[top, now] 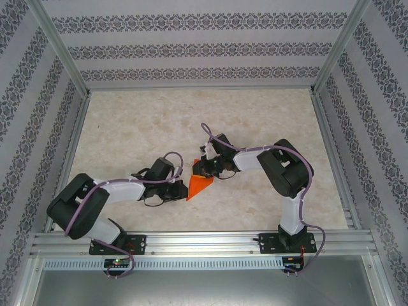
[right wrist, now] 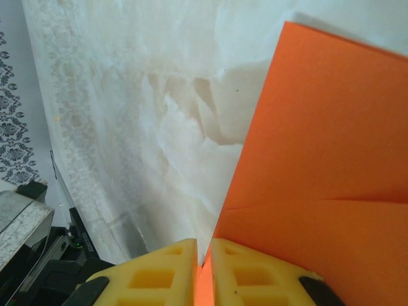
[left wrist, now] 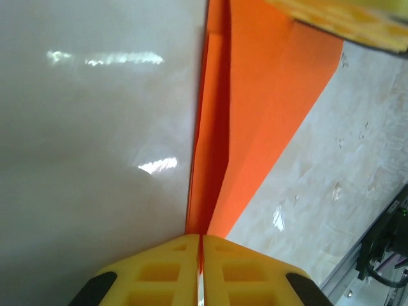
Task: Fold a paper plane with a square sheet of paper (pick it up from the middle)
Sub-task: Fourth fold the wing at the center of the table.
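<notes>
Paper: the orange paper (top: 199, 187), already folded into a narrow pointed wedge, lies just toward 6 o'clock of the centre of the table (top: 127, 140). Its tip aims at about 7 o'clock in the overhead view.
Crease: the left wrist view shows stacked flaps meeting along a deep centre crease (left wrist: 217, 127).
Left gripper: the left gripper (left wrist: 201, 239) sits at the paper's 9 o'clock. Its yellow fingers (left wrist: 166, 268) are slightly open, not yet pinching the layers where the crease ends.
Right gripper: the right gripper (right wrist: 204, 245) sits at the paper's 12 o'clock. Its fingers (right wrist: 255, 274) pinch the edge of a broad flap, with a sliver of orange between them.
Paper against fingers: from the left fingertips it runs toward 12 o'clock. From the right fingertips it fans toward 1 to 3 o'clock.
Step in hand (judged): setting a lengthwise fold while only the right gripper holds the paper.
Doing it well: the right pinch should hold firm, and the left fingers should move lightly so the layers do not shear. The edges should be lined up on the crease before pressing. The grippers should not tug at the paper, since thin paper tears.
</notes>
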Controlling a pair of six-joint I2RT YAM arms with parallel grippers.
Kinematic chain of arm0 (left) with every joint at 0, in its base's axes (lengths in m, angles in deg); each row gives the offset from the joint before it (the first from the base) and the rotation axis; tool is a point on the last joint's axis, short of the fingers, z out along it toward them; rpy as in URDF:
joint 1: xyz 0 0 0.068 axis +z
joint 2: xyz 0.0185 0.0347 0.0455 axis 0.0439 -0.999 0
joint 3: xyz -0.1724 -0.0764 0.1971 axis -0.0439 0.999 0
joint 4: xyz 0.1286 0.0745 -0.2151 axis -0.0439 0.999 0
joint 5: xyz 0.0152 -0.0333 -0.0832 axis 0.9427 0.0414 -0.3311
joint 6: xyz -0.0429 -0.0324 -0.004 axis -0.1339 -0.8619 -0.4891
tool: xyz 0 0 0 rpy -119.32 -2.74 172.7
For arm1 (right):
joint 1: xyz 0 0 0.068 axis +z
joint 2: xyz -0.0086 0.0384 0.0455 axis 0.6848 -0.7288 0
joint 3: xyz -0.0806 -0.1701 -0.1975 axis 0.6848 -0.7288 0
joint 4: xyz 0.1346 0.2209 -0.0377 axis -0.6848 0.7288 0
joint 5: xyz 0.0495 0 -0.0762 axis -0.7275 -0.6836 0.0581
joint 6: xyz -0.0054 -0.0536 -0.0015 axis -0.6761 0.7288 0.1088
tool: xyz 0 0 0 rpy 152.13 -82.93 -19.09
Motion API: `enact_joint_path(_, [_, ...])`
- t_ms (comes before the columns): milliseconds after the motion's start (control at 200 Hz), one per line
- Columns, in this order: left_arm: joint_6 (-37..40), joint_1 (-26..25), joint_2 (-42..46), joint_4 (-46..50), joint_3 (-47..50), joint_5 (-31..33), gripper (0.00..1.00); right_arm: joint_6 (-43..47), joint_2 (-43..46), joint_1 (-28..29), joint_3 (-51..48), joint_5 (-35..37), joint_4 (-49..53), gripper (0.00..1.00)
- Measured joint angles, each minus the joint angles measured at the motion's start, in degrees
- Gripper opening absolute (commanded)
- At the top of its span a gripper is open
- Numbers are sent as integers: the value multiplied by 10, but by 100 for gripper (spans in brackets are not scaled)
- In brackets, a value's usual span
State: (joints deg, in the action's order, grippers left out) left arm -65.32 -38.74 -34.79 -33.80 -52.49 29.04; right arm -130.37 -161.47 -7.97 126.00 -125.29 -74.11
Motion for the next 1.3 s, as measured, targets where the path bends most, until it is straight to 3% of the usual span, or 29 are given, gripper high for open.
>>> enact_joint_path(160, [-3, -3, 56, 38, -12, 1, 13, 0, 0, 0, 0, 0, 0, 15])
enact_joint_path(345, [-16, -3, 61, 29, -66, 0, 15, -1, 0, 0, 0, 0, 0, 15])
enact_joint_path(709, [-37, -13, -36, -33, -76, -34, 16, -1, 0, 0, 0, 0, -2, 15])
enact_joint_path(1299, [7, -14, -67, -7, -44, -14, 12, -1, 0, 0, -3, -2, -6, 15])
